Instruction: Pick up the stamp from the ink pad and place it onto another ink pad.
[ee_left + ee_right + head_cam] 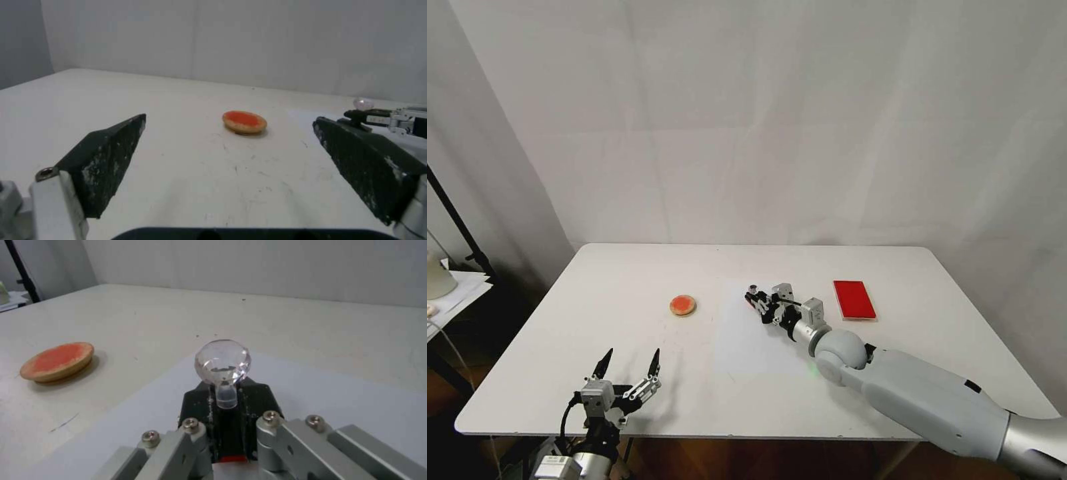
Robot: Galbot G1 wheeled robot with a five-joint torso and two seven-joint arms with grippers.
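The right gripper (753,299) clamps the tiny clear-knobbed black stamp (222,364) above the white table (627,280), between the round orange-red tan-rimmed pad (683,305) and the flat red rectangular pad (854,299). The left gripper (629,363) hangs wide apart near the table's front edge.

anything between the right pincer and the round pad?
Nothing. In the head view, bare white table separates the right pincer, shut on the stamp, from the round pad. The right wrist view agrees.
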